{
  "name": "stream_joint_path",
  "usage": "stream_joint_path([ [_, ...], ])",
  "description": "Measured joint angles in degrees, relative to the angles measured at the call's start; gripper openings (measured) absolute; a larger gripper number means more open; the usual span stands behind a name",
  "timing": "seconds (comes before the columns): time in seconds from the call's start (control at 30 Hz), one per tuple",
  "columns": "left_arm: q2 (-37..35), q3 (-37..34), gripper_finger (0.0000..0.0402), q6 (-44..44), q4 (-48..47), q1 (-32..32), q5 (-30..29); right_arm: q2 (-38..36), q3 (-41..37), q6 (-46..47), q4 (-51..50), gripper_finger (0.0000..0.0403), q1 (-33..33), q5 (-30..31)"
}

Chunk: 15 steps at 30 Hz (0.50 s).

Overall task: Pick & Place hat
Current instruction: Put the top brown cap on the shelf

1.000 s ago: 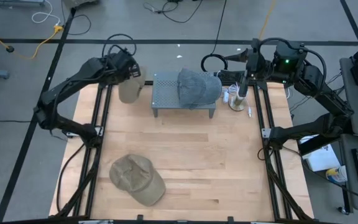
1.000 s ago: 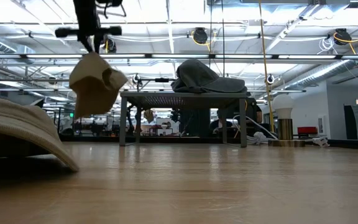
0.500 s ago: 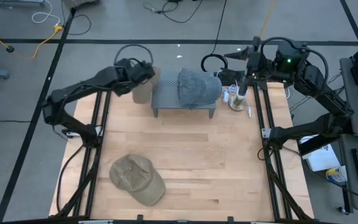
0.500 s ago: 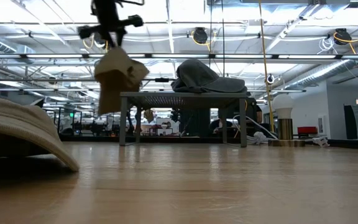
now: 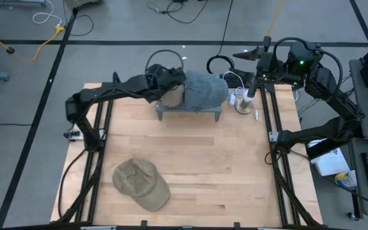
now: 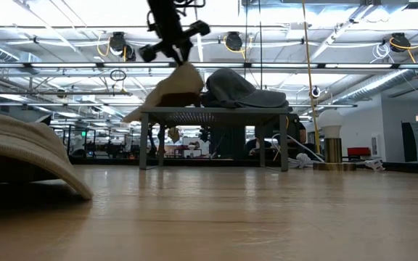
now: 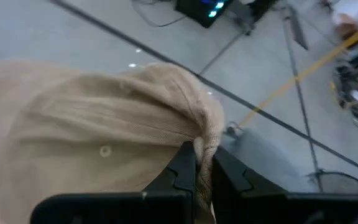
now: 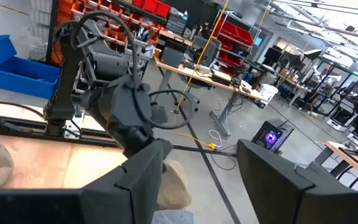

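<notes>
My left gripper (image 5: 171,78) (image 7: 202,163) is shut on a tan hat (image 5: 171,96) (image 6: 167,93) (image 7: 104,143), carried over the left part of a small grey perforated stand (image 5: 166,110) (image 6: 216,112). A grey hat (image 5: 203,88) (image 6: 242,90) lies on the stand's right part. A second tan hat (image 5: 140,184) (image 6: 20,148) rests on the table near its near edge. My right gripper (image 5: 255,56) (image 8: 197,174) is open, raised at the table's far right corner. My left gripper pinches a bunched fold of the tan hat's crown (image 7: 205,134) between its two fingers, coming from above. The hat hangs below the fingers, tilted, with its low side by the stand's top (image 6: 151,110); whether it touches there I cannot tell.
A small lamp-like object (image 5: 243,102) and cables (image 5: 219,64) sit at the far right of the table. Bare wood (image 5: 222,166) stretches between the stand and the near edge. The room beyond holds benches and shelving.
My left gripper has swung from beyond the table's left far side toward the right, carrying the tan hat until it is over the stand's left part. The hat has gone from hanging straight down to lying tilted close to the stand's top.
</notes>
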Motion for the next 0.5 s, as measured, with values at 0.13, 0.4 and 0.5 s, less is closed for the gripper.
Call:
stream_joint_path([
  [0.13,4.9,6.1,0.0019,4.1,0.6,-1.1,0.2,0.0,0.0,0.0,0.0,0.0199,0.0,0.0],
  [0.4,10.7,9.7,0.0019,2.5,-4.1,-1.9,5.1,0.0,0.0,0.0,-0.1,0.0199,0.0,0.0],
  [0.5,11.6,9.7,0.0019,2.2,-6.0,-2.4,6.9,0.0,0.0,0.0,-0.7,0.0199,0.0,0.0],
])
